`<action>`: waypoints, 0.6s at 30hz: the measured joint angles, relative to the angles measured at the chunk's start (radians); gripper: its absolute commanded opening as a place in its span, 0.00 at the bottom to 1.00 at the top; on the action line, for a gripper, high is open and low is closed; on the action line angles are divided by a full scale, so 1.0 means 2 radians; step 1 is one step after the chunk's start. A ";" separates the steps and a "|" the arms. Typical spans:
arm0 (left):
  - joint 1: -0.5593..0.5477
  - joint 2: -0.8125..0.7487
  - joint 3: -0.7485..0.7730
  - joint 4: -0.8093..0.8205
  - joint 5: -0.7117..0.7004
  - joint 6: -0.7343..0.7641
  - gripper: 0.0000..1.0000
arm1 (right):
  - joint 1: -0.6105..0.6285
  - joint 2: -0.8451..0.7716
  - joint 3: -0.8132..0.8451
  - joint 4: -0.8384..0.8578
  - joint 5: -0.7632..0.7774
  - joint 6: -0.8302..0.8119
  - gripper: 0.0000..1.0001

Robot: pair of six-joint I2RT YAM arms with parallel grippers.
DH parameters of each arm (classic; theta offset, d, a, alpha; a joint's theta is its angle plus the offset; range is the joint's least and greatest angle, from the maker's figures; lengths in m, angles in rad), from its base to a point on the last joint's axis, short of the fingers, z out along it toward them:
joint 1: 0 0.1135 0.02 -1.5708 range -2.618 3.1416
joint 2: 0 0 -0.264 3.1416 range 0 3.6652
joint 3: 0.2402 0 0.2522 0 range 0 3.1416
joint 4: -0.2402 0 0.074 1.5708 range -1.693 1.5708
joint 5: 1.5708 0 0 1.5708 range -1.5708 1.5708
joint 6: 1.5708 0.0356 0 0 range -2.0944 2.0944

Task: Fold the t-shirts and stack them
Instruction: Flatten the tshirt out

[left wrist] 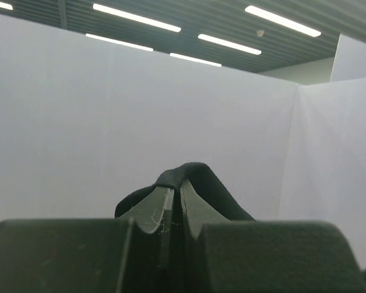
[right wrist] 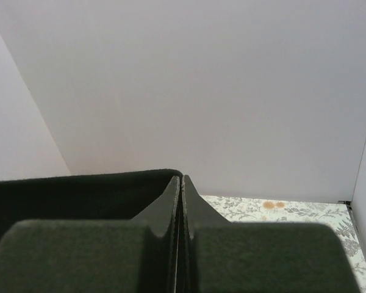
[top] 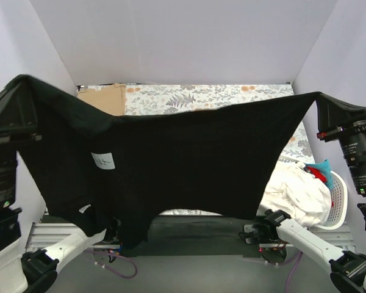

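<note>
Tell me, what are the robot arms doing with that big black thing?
The robot is holding a black t-shirt up in the air, stretched wide. The left gripper pinches one end and the right gripper pinches the other, both shut on the cloth. It is not folded yet. A tan piece of cardboard lies at the back on the floral cloth.

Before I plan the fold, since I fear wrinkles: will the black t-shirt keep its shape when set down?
Likely floppy: the black t-shirt sags between left gripper and right gripper. Probably light: two pinched edges carry it. It may crumple.
</note>
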State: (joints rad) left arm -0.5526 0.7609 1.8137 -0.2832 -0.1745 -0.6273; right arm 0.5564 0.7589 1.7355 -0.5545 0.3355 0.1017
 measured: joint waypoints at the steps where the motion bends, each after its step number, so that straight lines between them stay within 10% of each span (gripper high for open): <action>1: 0.000 0.010 -0.001 0.002 0.002 0.002 0.00 | 0.000 0.000 -0.003 0.001 0.002 0.000 0.01; 9: 0.001 0.095 -0.196 0.091 -0.016 0.044 0.00 | 0.000 0.011 -0.190 0.055 0.063 -0.006 0.01; 16: 0.077 0.350 -0.245 0.143 0.019 0.027 0.00 | -0.058 0.181 -0.303 0.169 0.056 -0.016 0.01; 18: 0.103 0.442 -0.192 0.137 0.021 0.014 0.24 | -0.104 0.262 -0.289 0.196 0.036 -0.008 0.01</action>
State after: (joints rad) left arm -0.3462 1.6444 1.4307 -0.0093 -0.1329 -0.5999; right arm 0.3477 1.2827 1.1568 -0.1619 0.4068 0.0849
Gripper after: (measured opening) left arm 0.032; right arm 0.020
